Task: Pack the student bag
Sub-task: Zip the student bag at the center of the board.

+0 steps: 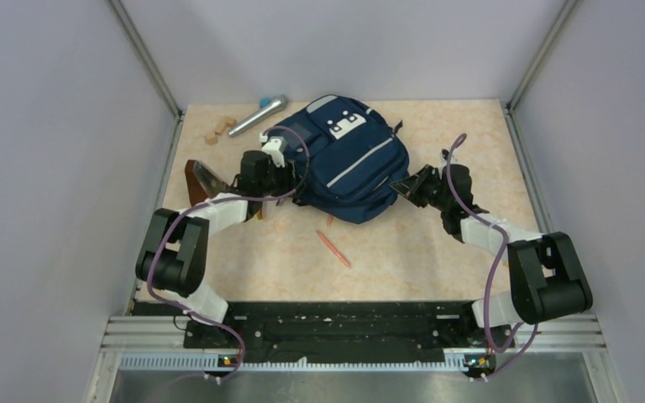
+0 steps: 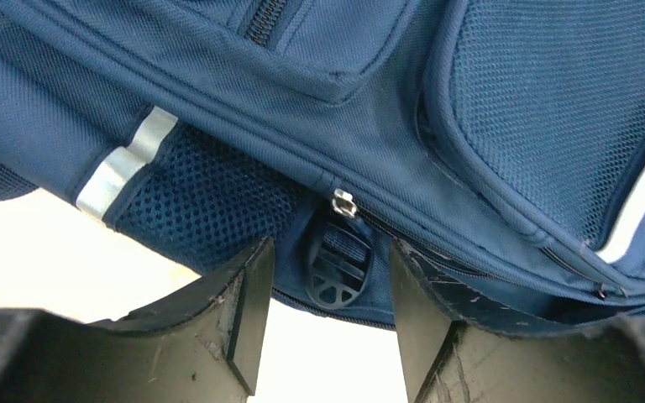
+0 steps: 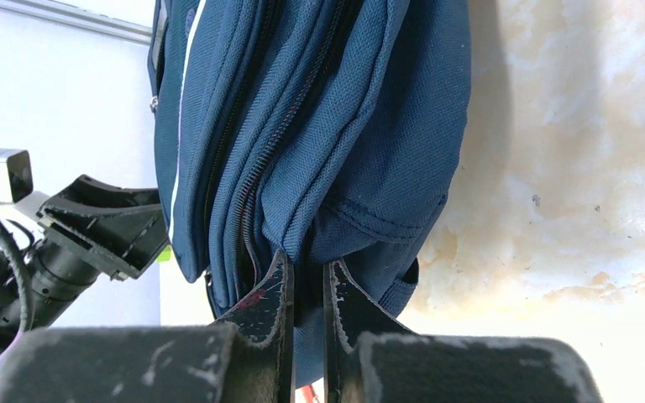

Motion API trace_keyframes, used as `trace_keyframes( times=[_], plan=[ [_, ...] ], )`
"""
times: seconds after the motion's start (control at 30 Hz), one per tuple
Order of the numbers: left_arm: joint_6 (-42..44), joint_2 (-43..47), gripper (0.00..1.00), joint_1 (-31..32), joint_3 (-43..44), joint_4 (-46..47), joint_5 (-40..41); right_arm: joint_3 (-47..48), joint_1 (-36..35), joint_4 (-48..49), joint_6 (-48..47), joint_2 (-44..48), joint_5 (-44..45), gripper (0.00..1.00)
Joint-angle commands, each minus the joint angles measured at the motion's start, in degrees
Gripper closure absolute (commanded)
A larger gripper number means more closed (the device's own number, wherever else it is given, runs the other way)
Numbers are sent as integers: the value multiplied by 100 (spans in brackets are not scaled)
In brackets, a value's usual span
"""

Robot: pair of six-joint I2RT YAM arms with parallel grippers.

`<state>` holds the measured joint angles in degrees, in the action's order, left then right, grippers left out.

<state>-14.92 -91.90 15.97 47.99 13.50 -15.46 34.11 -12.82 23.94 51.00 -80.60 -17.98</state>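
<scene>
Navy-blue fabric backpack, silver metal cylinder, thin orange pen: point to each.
Navy-blue fabric backpack (image 1: 361, 172): top view, front panel.
Silver metal cylinder (image 1: 252, 119): top view, mid-body.
Thin orange pen (image 1: 333, 248): top view, mid-shaft.

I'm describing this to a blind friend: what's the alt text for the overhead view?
A navy-blue backpack lies on a beige table between two robot grippers: the left gripper open at its left side, the right gripper pinching its right side. An orange pen lies on the near side; a silver cylinder and wooden blocks lie at the far left.
</scene>
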Motion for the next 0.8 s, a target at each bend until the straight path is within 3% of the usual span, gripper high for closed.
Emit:
trace_keyframes(
  times=[0.0,0.13,0.57,0.63,0.77],
  plan=[
    [90,-254,44,-23,339,492,-30,96,103,580,49,443,-135,100],
    [140,-473,51,-23,436,547,-140,87,104,576,56,446,-144,100],
    [285,-939,57,-17,723,784,-613,81,100,592,58,354,-185,100],
    [308,-1012,63,-15,765,895,-861,80,102,594,50,343,-201,100],
    [281,-1107,90,-17,826,952,-1042,79,103,577,50,338,-215,100]
  ],
)
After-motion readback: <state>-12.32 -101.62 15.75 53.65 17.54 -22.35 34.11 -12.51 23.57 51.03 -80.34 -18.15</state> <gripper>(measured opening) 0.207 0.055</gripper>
